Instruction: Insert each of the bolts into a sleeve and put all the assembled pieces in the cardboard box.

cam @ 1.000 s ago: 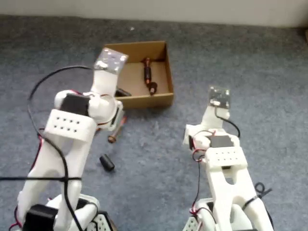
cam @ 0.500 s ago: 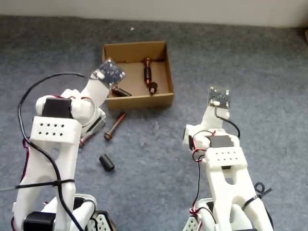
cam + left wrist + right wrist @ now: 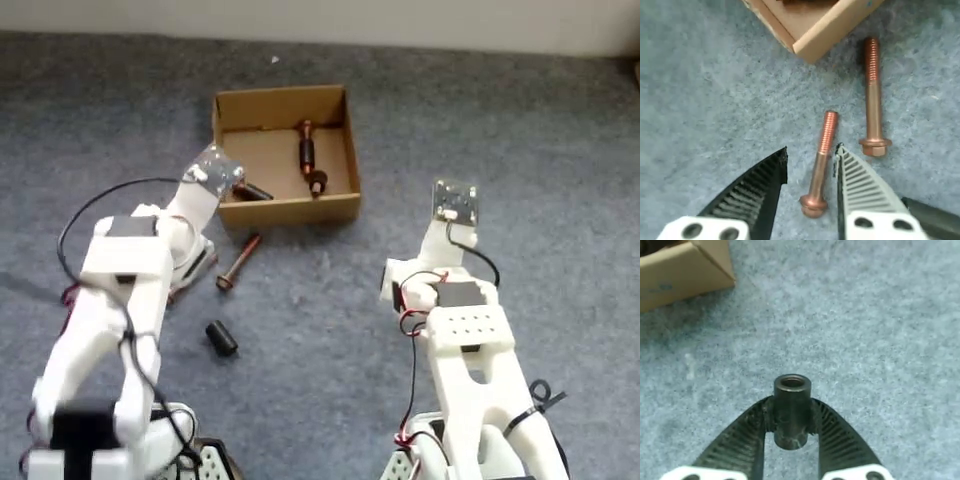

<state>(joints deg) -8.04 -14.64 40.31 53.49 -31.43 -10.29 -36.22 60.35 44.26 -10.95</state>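
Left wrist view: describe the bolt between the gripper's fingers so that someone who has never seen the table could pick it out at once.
Start at the box: two copper bolts lie on the carpet off its corner. The wanted bolt lies inside the open left gripper, farther from the box; the other bolt lies outside it, beside one finger.
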